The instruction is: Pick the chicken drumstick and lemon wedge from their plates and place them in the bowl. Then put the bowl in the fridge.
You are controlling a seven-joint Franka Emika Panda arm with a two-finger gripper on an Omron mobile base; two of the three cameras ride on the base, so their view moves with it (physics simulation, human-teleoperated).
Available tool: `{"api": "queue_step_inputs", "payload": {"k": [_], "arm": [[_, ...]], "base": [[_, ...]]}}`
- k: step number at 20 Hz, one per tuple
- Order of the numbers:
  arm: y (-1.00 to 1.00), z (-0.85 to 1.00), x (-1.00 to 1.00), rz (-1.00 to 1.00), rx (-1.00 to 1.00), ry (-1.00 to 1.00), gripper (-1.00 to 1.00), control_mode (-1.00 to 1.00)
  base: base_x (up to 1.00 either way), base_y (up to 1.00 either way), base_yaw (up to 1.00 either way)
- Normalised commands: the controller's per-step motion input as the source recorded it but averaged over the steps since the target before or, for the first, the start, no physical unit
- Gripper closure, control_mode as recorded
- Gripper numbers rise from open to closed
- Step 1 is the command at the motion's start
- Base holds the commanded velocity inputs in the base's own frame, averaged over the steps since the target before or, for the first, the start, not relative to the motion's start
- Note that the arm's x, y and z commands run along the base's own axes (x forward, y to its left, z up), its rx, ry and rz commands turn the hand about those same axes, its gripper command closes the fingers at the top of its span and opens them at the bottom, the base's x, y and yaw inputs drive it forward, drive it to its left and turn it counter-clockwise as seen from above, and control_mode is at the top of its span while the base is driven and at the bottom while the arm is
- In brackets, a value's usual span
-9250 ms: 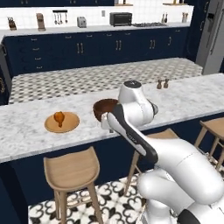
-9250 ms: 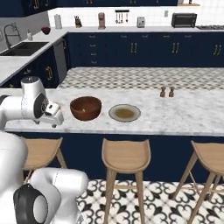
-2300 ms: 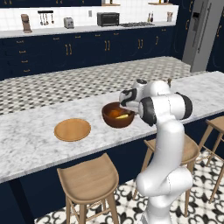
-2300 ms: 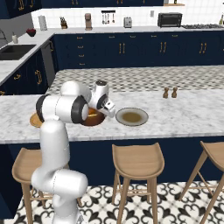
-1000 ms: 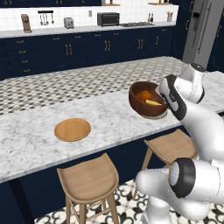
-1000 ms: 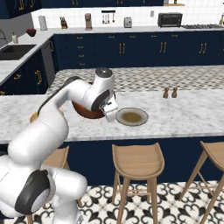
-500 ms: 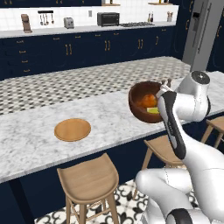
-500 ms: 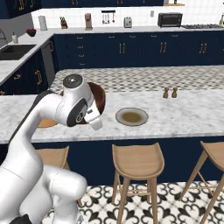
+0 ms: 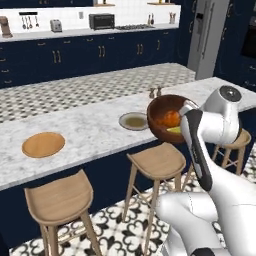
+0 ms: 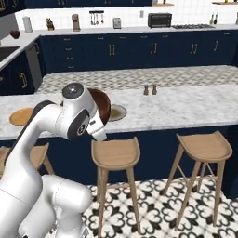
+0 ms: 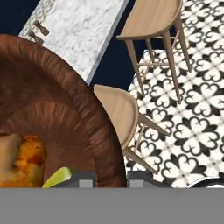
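Pincer [image 11: 106, 177]: you have it clamped on the rim of the bowl [image 9: 165, 120], one finger inside the wall and one outside (clearest in the hand view).
Bowl: you are holding it in the air, tipped toward the left base camera, off the front edge of the table [image 9: 95, 130] and above a stool [image 9: 156, 161].
Chicken drumstick [image 9: 170, 118]: it lies inside the bowl, low against the wall.
Lemon wedge [image 9: 175, 130]: it sits in the bowl just beside the drumstick, near the gripped rim.
Plates: you see the grey-olive plate [image 9: 133, 120] on the table just behind the bowl, and the tan wooden plate [image 9: 43, 144] well apart, far to the left.
Fridge [image 9: 208, 37]: it stands at the back right (doors shut).
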Motion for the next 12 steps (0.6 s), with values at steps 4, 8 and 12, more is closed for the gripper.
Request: {"api": "queue_step_inputs", "payload": {"k": [4,8,12], "arm": [[0.0,0.0,0.0,0.0,0.0,0.0,1.0,1.0],[0.0,0.0,0.0,0.0,0.0,0.0,1.0,1.0],[0.0,0.0,0.0,0.0,0.0,0.0,1.0,1.0]], "base": [[0.02,-1.0,-0.24],[0.26,-1.0,-0.21],[0.27,-1.0,-0.23]]}}
